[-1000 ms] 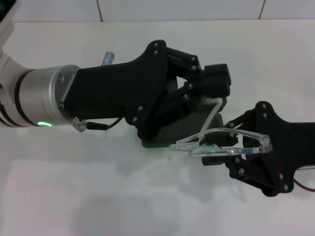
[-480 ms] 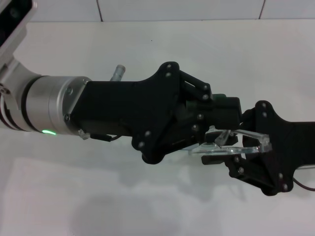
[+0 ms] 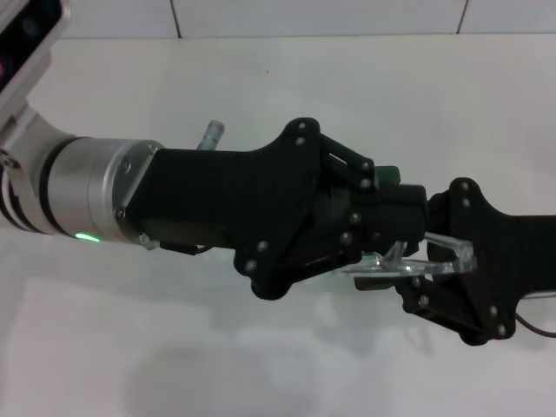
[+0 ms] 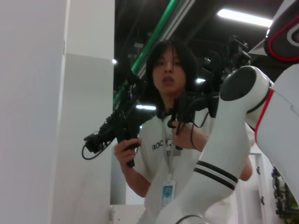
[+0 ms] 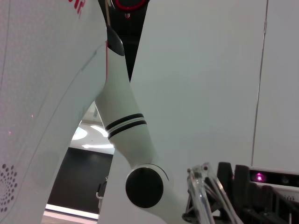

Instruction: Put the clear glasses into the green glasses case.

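In the head view the large black left gripper covers almost all of the dark green glasses case; only one small green corner shows above its knuckles, near the middle of the white table. It is not possible to see if the lid is open, or if the case lies flat. The fingers of the left gripper are turned away from the camera, but they are closed; I cannot tell if they are closed on something.

There is one pair of fully transparent plastic glasses. Part of it is hidden under the left gripper; the visible lens and one arm stick out toward the black right gripper. This gripper is closed on the glasses and holds them above the table, just beside the case. In the right wrist view one clear piece of the glasses shows.
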`<state>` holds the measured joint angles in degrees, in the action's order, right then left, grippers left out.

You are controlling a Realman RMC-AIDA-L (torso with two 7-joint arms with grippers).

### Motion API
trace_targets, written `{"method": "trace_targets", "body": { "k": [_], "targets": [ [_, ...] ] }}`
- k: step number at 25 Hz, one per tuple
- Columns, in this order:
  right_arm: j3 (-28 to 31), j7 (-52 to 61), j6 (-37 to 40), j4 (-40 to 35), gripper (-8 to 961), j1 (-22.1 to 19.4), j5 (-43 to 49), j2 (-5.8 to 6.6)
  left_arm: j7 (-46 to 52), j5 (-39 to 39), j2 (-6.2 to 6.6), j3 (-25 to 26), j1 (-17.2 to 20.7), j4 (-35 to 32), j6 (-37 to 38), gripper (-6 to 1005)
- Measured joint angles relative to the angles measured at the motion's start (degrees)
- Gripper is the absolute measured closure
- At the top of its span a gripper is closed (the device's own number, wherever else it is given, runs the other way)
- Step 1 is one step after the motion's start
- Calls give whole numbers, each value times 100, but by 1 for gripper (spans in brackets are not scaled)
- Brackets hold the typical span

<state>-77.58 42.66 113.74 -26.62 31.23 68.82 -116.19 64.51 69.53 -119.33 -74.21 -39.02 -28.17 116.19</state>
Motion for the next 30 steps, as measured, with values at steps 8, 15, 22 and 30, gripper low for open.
{"method": "trace_targets", "body": {
  "k": [8, 15, 22, 30],
  "targets": [
    [-3, -6, -1, 0, 843, -3, 0, 0, -16, 14, 6, -60, 0, -53, 0, 931],
    [-11, -12, -2, 7, 843, -3, -1, 0, -171, -13, 26, 175, 71, 4, -27, 931],
    [9, -12, -6, 64, 843, -3, -1, 0, -278, 1, 154, 577, 299, 13, -43, 931],
    [-20, -12, -13, 70, 843, 5, -1, 0, -267, 29, 131, 652, 410, 10, -23, 931]
  ]
}}
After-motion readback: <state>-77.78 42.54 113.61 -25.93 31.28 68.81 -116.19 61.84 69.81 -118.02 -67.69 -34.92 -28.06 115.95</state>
